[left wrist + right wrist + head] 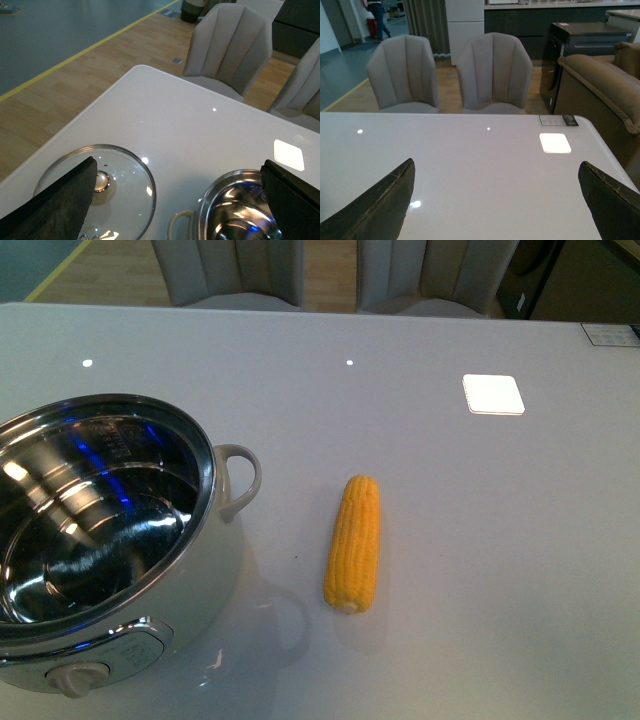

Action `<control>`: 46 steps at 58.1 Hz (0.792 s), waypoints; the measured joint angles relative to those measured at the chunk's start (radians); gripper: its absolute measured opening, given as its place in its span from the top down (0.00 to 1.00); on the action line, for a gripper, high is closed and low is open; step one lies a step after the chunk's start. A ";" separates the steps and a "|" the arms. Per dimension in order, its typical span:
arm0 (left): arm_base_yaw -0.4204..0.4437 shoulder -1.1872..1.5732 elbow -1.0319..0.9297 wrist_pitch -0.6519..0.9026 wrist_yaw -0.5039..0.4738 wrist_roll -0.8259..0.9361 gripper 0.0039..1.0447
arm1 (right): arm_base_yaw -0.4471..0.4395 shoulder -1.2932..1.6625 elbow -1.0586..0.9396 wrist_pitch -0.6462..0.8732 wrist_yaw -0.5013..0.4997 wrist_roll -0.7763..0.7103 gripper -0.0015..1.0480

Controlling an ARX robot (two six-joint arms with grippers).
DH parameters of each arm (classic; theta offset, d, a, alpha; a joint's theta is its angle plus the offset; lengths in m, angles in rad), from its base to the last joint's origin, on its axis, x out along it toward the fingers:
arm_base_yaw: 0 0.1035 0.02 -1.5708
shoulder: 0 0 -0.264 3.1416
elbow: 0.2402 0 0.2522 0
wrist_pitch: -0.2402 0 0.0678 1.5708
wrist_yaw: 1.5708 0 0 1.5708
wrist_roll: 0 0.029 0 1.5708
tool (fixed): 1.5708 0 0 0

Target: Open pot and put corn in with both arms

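The pot (215, 540) stands uncovered at the front left of the white table, its steel bowl empty and its beige knob (78, 678) facing me. The yellow corn (354, 542) lies on the table to its right, a little apart from it. In the left wrist view the pot's rim (210, 200) shows beside a glass lid (125, 180) that rests flat on the table. My left gripper (177, 200) hangs open above the gap between lid and pot. My right gripper (495, 200) is open over bare table. Neither arm shows in the front view.
Two grey chairs (492, 72) stand behind the table's far edge. A label card (558, 120) lies at the far right corner. A sofa (605, 85) and a dark cabinet (580, 50) stand beyond the table's right side.
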 joint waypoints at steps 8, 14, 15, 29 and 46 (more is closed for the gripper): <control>-0.001 -0.001 0.000 -0.001 -0.001 -0.003 0.06 | 0.000 0.000 0.000 0.000 0.000 0.000 0.08; -0.005 0.005 -0.067 0.193 0.121 0.035 0.19 | 0.000 0.000 0.000 0.000 0.000 0.000 0.08; -0.018 -0.006 -0.084 0.229 0.134 0.045 0.22 | 0.000 0.000 0.000 0.000 0.000 0.000 0.08; -0.207 -0.217 -0.158 0.145 -0.013 0.077 0.62 | 0.000 0.000 0.000 0.000 0.000 0.000 0.08; -0.407 -0.406 -0.211 0.032 -0.207 0.082 0.97 | 0.000 0.000 0.000 0.000 0.000 0.000 0.08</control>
